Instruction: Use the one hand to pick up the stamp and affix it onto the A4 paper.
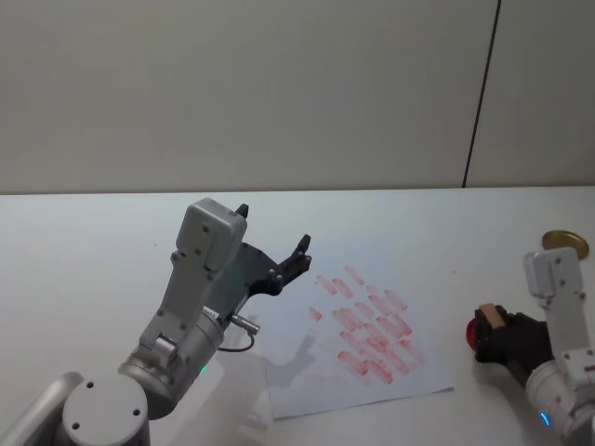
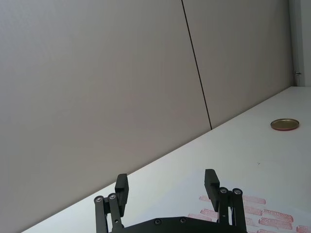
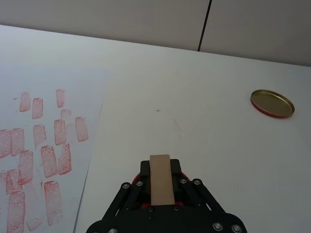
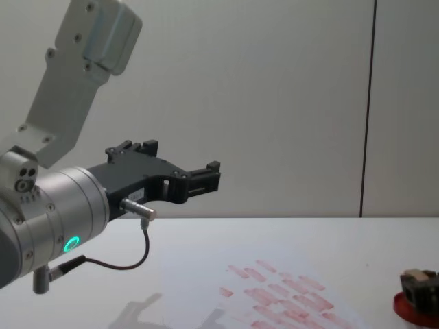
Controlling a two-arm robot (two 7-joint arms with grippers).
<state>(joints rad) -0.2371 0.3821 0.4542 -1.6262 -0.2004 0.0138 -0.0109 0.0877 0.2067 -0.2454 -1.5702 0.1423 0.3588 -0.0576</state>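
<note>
Just right of the red-printed white A4 paper (image 1: 307, 376), the black two-finger right gripper (image 1: 497, 333) clamps the tan wooden block stamp (image 3: 162, 179) on the round red ink pad (image 4: 410, 306), presumably inking it; the left gripper (image 1: 272, 232) idles spread above the sheet's left edge.

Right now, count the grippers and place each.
2. The left gripper hangs open, raised, left of the A4 paper; the right gripper grips the stamp at the red ink pad.

Red prints (image 1: 372, 330) on the A4 paper (image 1: 316, 376): no legible text.
</note>
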